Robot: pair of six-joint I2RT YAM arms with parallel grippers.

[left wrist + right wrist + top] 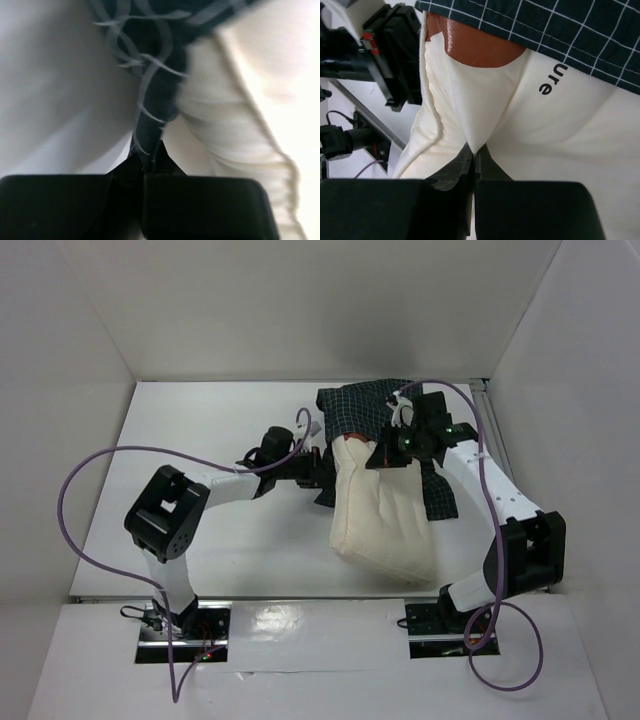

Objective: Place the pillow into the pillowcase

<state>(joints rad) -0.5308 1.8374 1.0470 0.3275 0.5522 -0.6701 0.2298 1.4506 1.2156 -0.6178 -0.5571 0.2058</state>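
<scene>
Navy checked cloth from the pillowcase (155, 95) is nipped tight between the closed tips of my left pincer (147, 156), at the left side of its mouth, just beside the pillow (225, 115). Only the pillow's far end sits inside the case, the reddish mark (480, 47) showing right at the hem, while most of its cream bulk lies outside on the table (200, 420), angled toward my bases. To the right, my right pincer (475, 150) is shut on a small fold of the pillow's fabric just below that hem.
</scene>
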